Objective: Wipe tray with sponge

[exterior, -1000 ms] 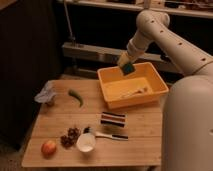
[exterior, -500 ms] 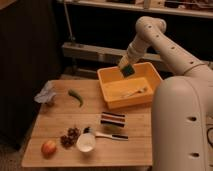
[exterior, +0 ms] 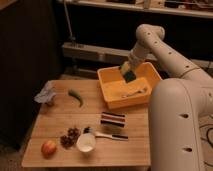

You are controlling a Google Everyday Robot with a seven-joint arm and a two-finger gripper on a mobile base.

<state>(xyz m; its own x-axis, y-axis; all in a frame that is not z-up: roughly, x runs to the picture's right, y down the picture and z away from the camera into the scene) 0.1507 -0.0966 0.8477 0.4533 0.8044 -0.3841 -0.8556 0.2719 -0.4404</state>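
The yellow-orange tray point(exterior: 111, 98) stands at the back right of the wooden table. My gripper point(exterior: 128, 71) hangs over the tray's back middle, shut on the sponge point(exterior: 129, 75), whose dark green face shows just above the tray's inside. A pale utensil point(exterior: 136, 92) lies on the tray floor to the right of the sponge.
On the table point(exterior: 60, 117) lie a dark-and-white striped block point(exterior: 113, 120), a white cup point(exterior: 86, 142), a brush point(exterior: 107, 135), grapes point(exterior: 70, 136), an apple point(exterior: 48, 147), a green pepper point(exterior: 76, 96) and a crumpled cloth point(exterior: 46, 94). My white arm point(exterior: 175, 120) fills the right side.
My arm has swung closer to the camera on the right. The gripper with the sponge has shifted slightly within the tray's back area.
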